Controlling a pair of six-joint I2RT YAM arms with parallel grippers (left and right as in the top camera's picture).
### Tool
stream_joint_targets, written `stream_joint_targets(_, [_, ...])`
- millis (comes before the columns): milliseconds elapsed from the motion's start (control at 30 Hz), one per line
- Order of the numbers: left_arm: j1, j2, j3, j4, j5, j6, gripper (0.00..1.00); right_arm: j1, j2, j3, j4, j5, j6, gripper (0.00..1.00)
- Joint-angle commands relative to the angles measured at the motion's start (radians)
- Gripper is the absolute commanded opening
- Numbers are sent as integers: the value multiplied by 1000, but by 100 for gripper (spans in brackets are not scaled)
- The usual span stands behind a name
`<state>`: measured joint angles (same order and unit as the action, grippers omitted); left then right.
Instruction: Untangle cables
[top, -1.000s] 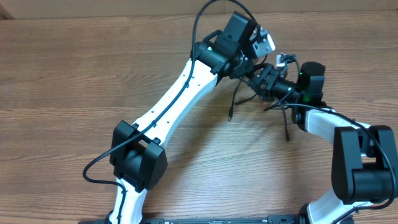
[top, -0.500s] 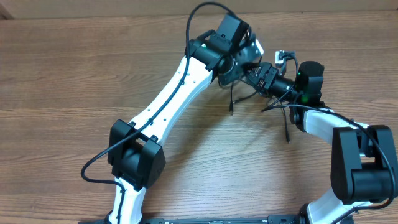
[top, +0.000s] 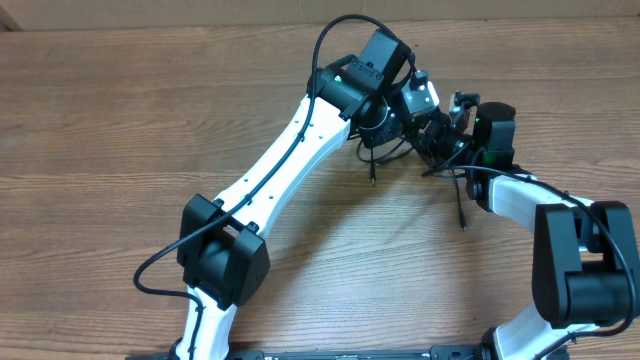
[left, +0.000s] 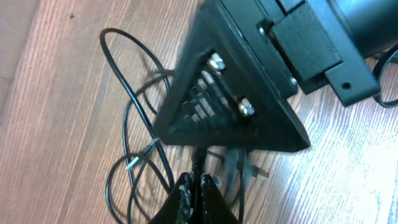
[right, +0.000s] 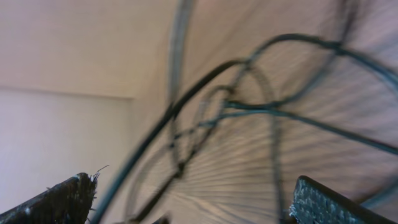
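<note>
Jaws of the left gripper (left: 200, 190) are pressed together on one strand of the cables (left: 118, 124), which rises straight out from between them. The right gripper (right: 193, 182) stands wide apart, holding nothing, and its mouth faces the knotted loops. The tangle lies near the middle of the tabletop (top: 120, 120), right of centre. This looks to me like the pulling-apart step. Next, the left one should open, close on the cables again and draw them away.

thin black cables (top: 462, 207), tangled in overlapping loops on the wood table (top: 120, 150). two loose strands trail out, one ending in a small plug (top: 371, 184).
</note>
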<state>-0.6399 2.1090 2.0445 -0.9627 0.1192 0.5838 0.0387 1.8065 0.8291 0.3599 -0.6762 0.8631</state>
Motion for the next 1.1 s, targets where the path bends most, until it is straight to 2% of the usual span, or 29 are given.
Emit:
stream_joint_targets(0, [11, -104, 16, 27, -61, -10, 4, -2, 6, -3, -27, 66, -35, 100])
stream_joint_targets(133, [36, -167, 16, 44, -67, -54, 4, -2, 6, -3, -29, 66, -35, 100])
stream_joint_targets(433, [98, -212, 15, 155, -62, -251, 4, 11, 6, -3, -45, 43, -35, 100])
stream_joint_targets(633, [106, -212, 12, 130, -16, -252, 4, 6, 6, -3, -45, 43, -59, 100])
stream_joint_targets(767, [105, -210, 7, 60, -1, -251, 14, 5, 6, -3, -48, 43, -61, 100])
stream_joint_targets(933, [105, -200, -9, -106, 9, -242, 24, 4, 6, -3, -48, 47, -61, 100])
stream_joint_targets(1067, [105, -190, -45, -205, 9, -201, 24, -3, 6, -3, -49, 47, -61, 100])
